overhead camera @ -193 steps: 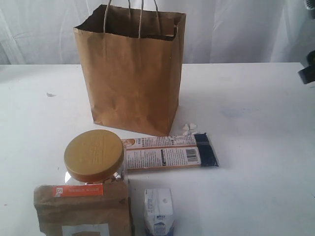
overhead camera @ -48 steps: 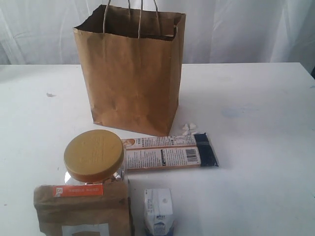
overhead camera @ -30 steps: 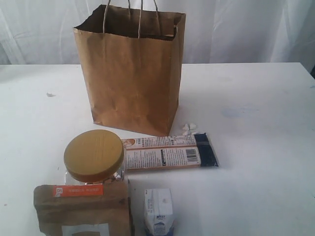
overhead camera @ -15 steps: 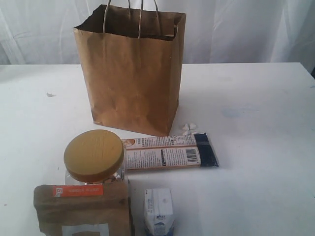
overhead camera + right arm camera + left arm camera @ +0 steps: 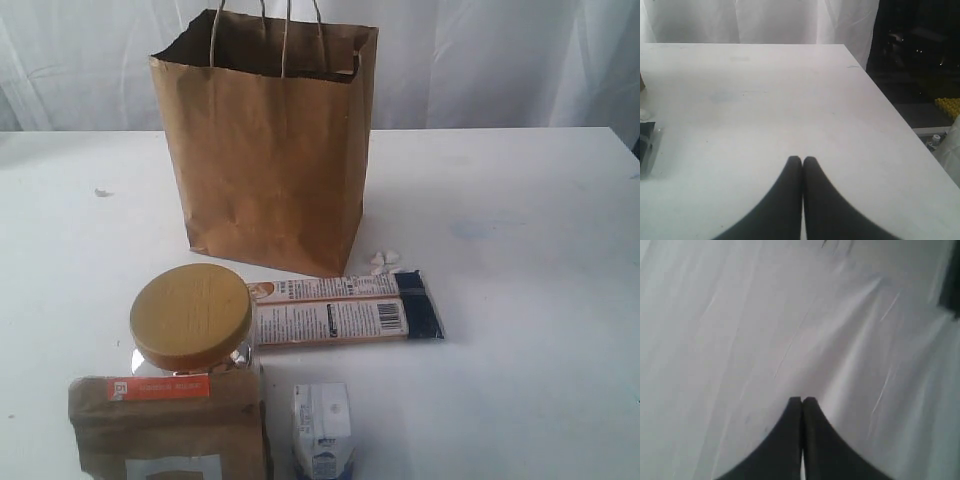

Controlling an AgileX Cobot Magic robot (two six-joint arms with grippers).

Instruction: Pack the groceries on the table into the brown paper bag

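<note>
The tall brown paper bag (image 5: 268, 150) stands upright and open at the middle back of the white table (image 5: 520, 300). In front of it lie the long navy-orange packet (image 5: 345, 312), a clear jar with a mustard-yellow lid (image 5: 191, 318), a brown paper pouch with an orange label (image 5: 165, 425) and a small white carton (image 5: 322, 428). Neither arm shows in the exterior view. My left gripper (image 5: 802, 400) is shut and empty, facing white cloth. My right gripper (image 5: 802, 160) is shut and empty over bare tabletop, with the packet's dark end (image 5: 646, 142) at the frame edge.
Small white scraps (image 5: 384, 261) lie by the bag's front corner and a speck (image 5: 101, 192) sits at the left. White curtain hangs behind the table. In the right wrist view the table's edge (image 5: 890, 105) drops off to dark floor with clutter.
Nothing on the table has moved over the last second. Several seconds ago a dark gripper showed at the right edge of the exterior view; it is now out of sight.
</note>
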